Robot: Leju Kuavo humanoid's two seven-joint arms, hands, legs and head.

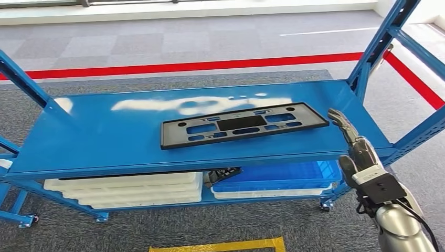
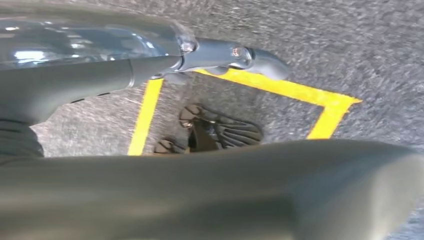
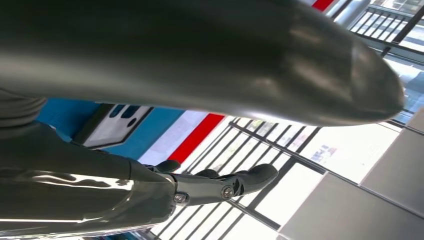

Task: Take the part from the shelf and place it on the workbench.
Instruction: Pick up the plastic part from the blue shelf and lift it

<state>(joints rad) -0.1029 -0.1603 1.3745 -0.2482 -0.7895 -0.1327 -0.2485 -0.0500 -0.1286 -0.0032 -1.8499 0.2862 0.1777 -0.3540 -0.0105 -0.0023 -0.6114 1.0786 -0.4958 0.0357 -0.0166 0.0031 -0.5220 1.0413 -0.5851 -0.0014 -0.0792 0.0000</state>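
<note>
A: Where is the part (image 1: pixel 244 125) now?

B: It lies flat on the top board of the blue shelf (image 1: pixel 105 136), near the middle, with its long axis going left to right across the board.

A: Which hand is nearer?

B: The right hand (image 1: pixel 352 142). It is raised at the right end of the shelf, holds nothing, and its fingers (image 1: pixel 338 119) are stretched out close to the right end of the part; whether they touch it I cannot tell. The part lies to the left of this hand. The left hand (image 2: pixel 220 55) hangs low over the floor, seemingly holding nothing
</note>
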